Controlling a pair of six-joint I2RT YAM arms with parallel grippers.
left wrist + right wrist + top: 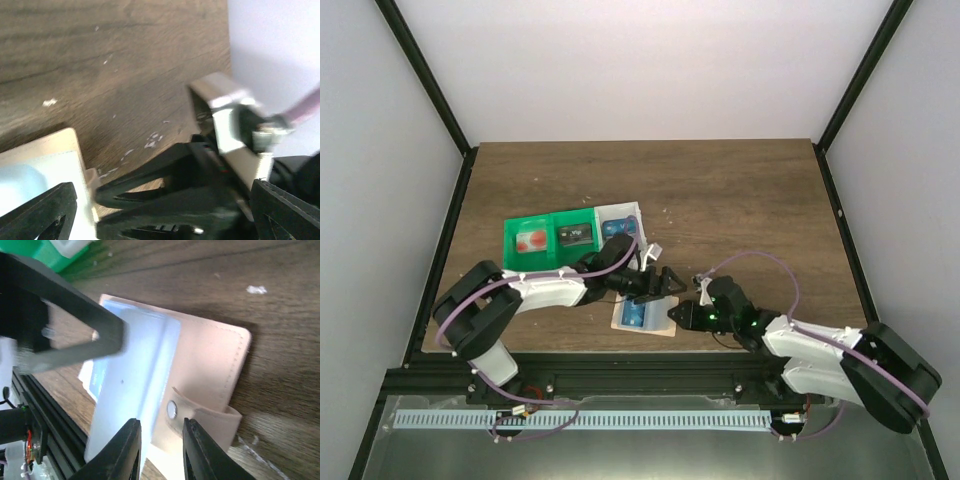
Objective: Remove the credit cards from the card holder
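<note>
The tan card holder point(663, 326) lies flat near the table's front edge, with a blue credit card point(638, 316) showing in it. The right wrist view shows its pale blue-grey panel point(145, 355), a sliver of the blue card point(96, 376) and a snap strap point(210, 416). My right gripper point(160, 440) hovers at the holder's right edge. Its jaws are narrowly apart, straddling the panel's edge beside the snap. My left gripper point(665, 284) stands wide open just above the holder's far side, one finger point(80, 325) over the panel. The holder's corner point(47, 147) also shows in the left wrist view.
A green compartment tray point(548, 222) and a translucent white box point(619, 226) holding small items stand just behind the holder, under the left arm. The two grippers are nearly touching. The table's front rail point(620, 362) runs close to the holder.
</note>
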